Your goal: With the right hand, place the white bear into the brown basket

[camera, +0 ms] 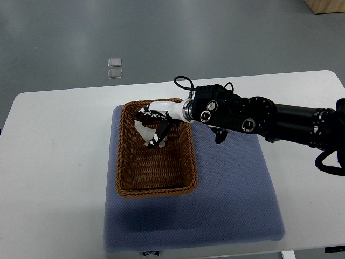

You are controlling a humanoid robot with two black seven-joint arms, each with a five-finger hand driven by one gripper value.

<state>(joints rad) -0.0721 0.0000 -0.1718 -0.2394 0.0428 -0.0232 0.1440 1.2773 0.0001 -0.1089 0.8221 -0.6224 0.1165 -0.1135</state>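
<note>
The brown wicker basket (183, 162) stands on a blue-grey mat (232, 194) on the white table. My right arm comes in from the right edge and its hand (153, 125) is over the far end of the basket, inside the rim. The fingers (159, 135) are open over a small white bear (141, 129), which is partly hidden by them and sits low against the basket's far left corner. I cannot tell whether the bear touches the basket floor. The left arm does not show.
The mat covers the table's middle, reaching its front edge. The white table (59, 162) shows bare to the left. Two small clear packets (114, 67) lie on the grey floor beyond the far edge. A wooden box corner (326, 5) is at top right.
</note>
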